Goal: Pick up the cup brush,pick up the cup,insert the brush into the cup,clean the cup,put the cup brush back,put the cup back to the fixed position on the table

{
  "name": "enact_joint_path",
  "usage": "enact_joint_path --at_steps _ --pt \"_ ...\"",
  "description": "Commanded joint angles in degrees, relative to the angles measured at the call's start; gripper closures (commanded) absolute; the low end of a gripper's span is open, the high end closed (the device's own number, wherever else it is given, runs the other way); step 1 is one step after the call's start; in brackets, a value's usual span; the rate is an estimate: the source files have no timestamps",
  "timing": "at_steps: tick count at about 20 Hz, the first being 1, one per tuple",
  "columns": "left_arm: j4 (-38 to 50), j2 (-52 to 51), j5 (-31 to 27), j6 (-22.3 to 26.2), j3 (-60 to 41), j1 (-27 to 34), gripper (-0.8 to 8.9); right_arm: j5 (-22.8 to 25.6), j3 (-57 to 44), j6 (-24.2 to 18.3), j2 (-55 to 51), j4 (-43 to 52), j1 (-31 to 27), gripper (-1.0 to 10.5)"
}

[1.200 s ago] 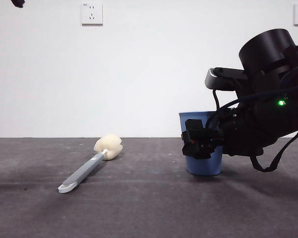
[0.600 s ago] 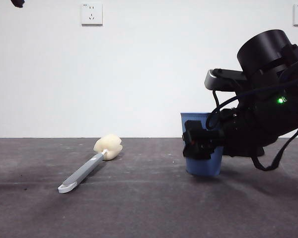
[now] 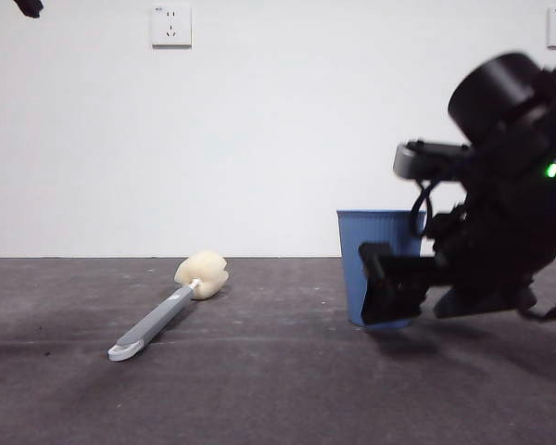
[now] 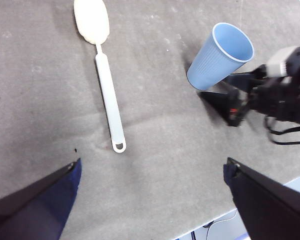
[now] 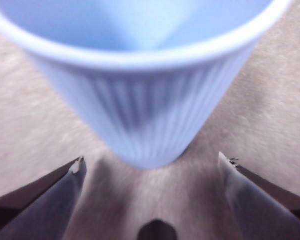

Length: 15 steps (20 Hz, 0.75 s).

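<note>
The blue ribbed cup (image 3: 371,227) stands upright on the table (image 3: 259,389) at the right; it also shows in the left wrist view (image 4: 217,57). My right gripper (image 3: 382,286) is low beside its base, open and empty. In the right wrist view its jaws are spread wide (image 5: 151,160) with the cup (image 5: 140,100) just ahead of them, not between them. The cup brush (image 3: 157,323) lies flat at the left, its cream sponge head (image 3: 202,274) farther back. My left gripper (image 4: 152,162) hangs high above the table, open and empty, on the near side of the brush (image 4: 107,95).
A white wall with two sockets (image 3: 170,25) stands behind the table. The table's edge (image 4: 250,202) shows in the left wrist view, near the right arm (image 4: 275,92). The left arm shows only as a black tip (image 3: 28,7) at the top left corner.
My right gripper has let go of the cup and drawn back to the right and lower. The cup now stands free on the table. The brush has not moved.
</note>
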Motion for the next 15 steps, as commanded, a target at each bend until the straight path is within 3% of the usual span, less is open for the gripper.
enact_joint_path --at_steps 1,4,9,12,15 --pt "0.2 -0.1 -0.3 0.9 -0.3 -0.1 3.34 -1.3 -0.3 1.2 -7.5 -8.3 0.3 5.0" --pt "-0.1 -0.1 -0.3 1.4 -0.3 -0.1 3.34 -5.8 -0.3 5.3 -20.1 -23.9 0.6 5.0" --pt "-1.8 -0.1 3.1 5.4 -0.3 -0.1 3.43 -17.7 1.2 11.1 -45.6 -46.4 1.3 5.1" --pt "-2.0 -0.1 5.7 5.9 -0.3 -0.1 3.43 -18.0 8.3 11.2 -55.4 -60.8 1.4 5.1" --pt "-2.0 -0.1 9.0 7.4 -0.3 -0.1 3.46 -18.0 18.6 10.1 -57.8 -75.4 1.4 5.1"
